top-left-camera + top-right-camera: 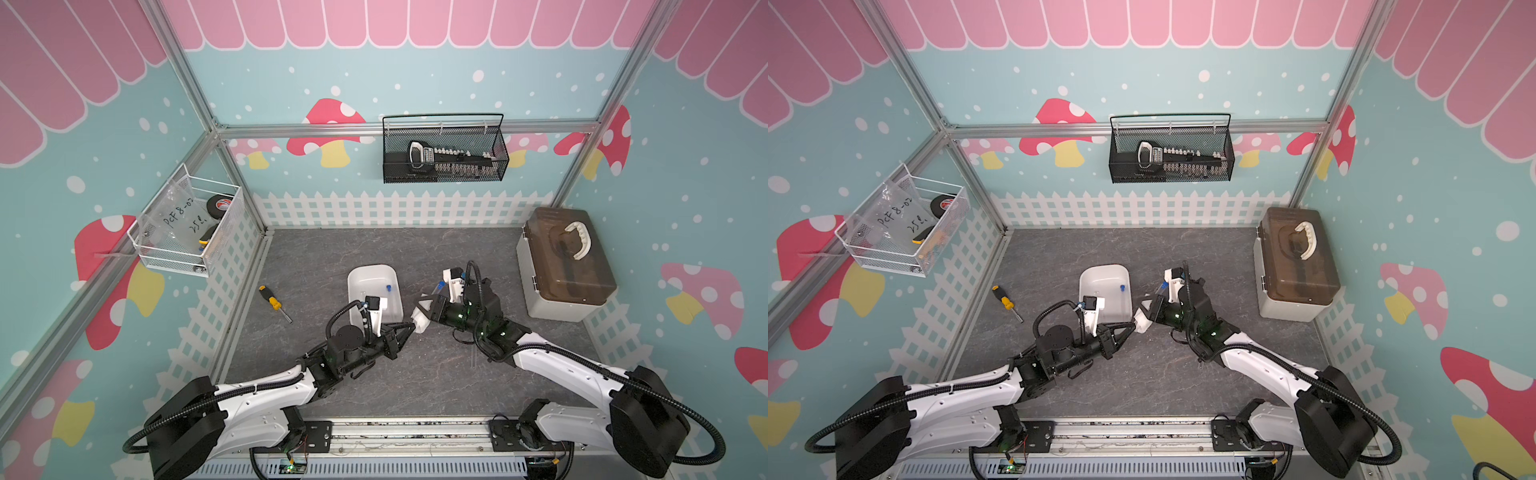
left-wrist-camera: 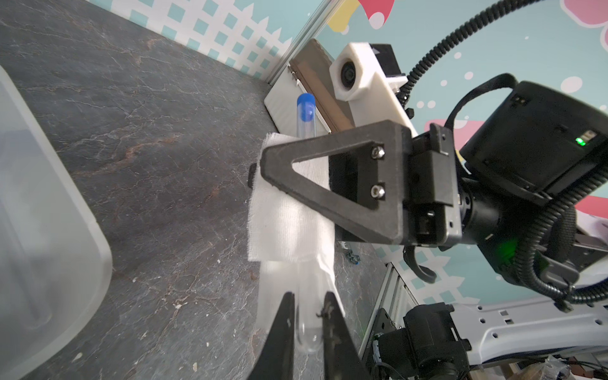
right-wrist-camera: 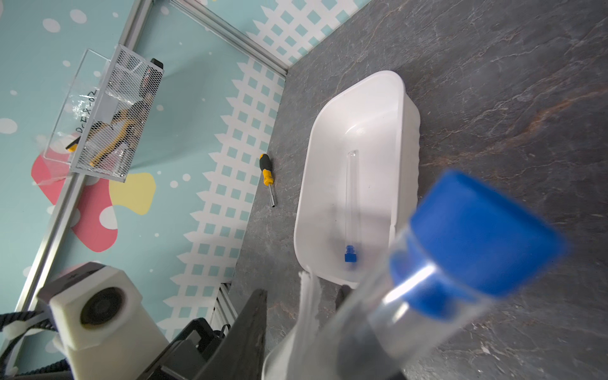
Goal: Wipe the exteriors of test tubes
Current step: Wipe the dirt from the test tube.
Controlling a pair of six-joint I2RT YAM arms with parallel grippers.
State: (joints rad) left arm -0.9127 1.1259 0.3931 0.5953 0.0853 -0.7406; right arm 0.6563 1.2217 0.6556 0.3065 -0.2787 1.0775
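Closest to the lens loomed the blue cap (image 3: 477, 237) of the held test tube (image 2: 305, 125), blurred in the right wrist view. Off to the left, a white tray (image 3: 307, 204) had a second capped tube (image 3: 351, 197) lying along its floor. Beside it the left gripper (image 2: 308, 306) was clamped tight on the held tube's rounded, closed end, seemingly clear of the table. Further right a white gauze cloth (image 2: 286, 223) draped round the glass. The right gripper (image 3: 301, 294) straddled it, fingers partly apart with a gap beside one of them, so I judged there was no real pinch yet. To wipe well, I reckoned it should close gently on the gauze and slide toward the cap while the left twisted the tube, never squeezing thin glass hard. Only the left wrist view showed the grip at the round end. Only the right wrist view showed that gap and the tray's tube, whose cap alone I could make out in both top views
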